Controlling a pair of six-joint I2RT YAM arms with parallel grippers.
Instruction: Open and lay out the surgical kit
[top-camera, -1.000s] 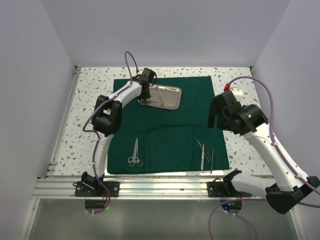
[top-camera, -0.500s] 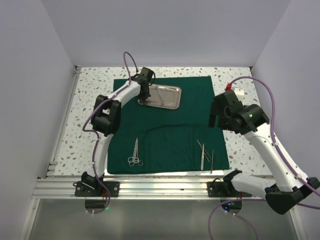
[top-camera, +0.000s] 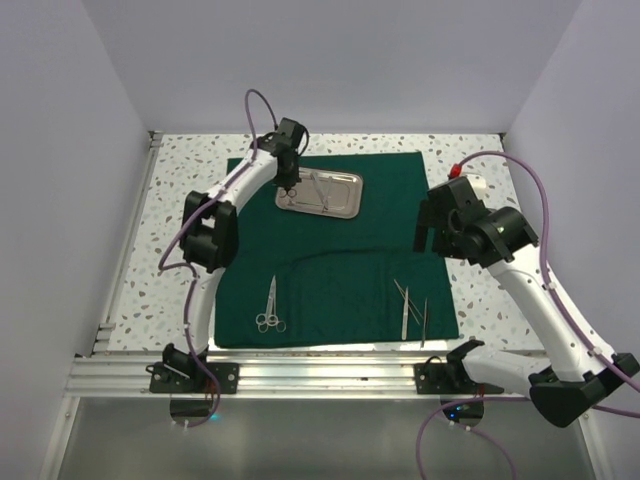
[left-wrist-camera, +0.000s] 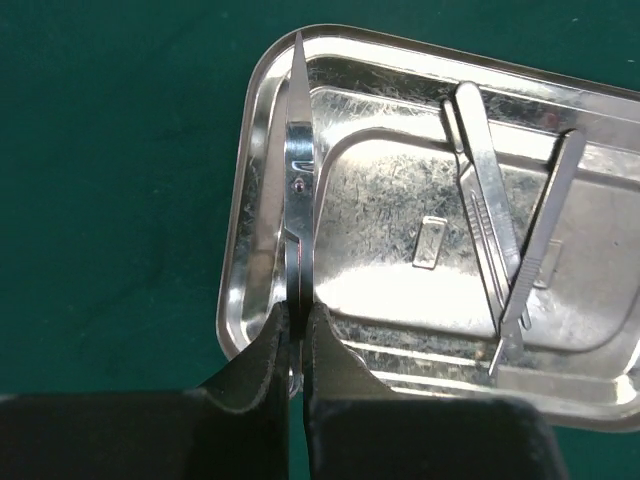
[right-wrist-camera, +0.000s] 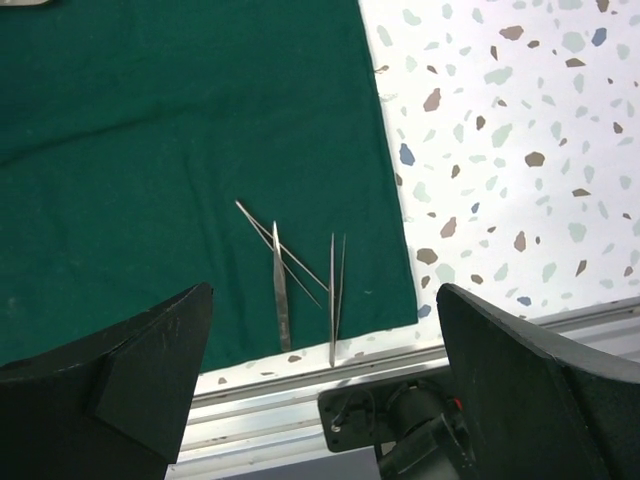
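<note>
Speckled table, green cloth: left pincer, clamped on scissors at the left edge of the tray, should lift straight up clear of the rim; right pincer gapes empty.

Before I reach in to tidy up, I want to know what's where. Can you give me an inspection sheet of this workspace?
Surface: speckled table, with a dark green cloth spread flat over its middle.
Job's things: steel tray at the cloth's far side holding three slim instruments; ring-handled scissors on the cloth's near left; tweezers on its near right.
Clutter: small white, red-tipped item by the right arm; cannot tell what it is.
Grippers: left gripper shut on closed scissors at the tray's left rim; right gripper open, above the cloth's right edge.
Cables: left arm's purple cable and right arm's purple cable, each looping off its arm.
Surroundings: white walls; aluminium rail along the near edge.
</note>
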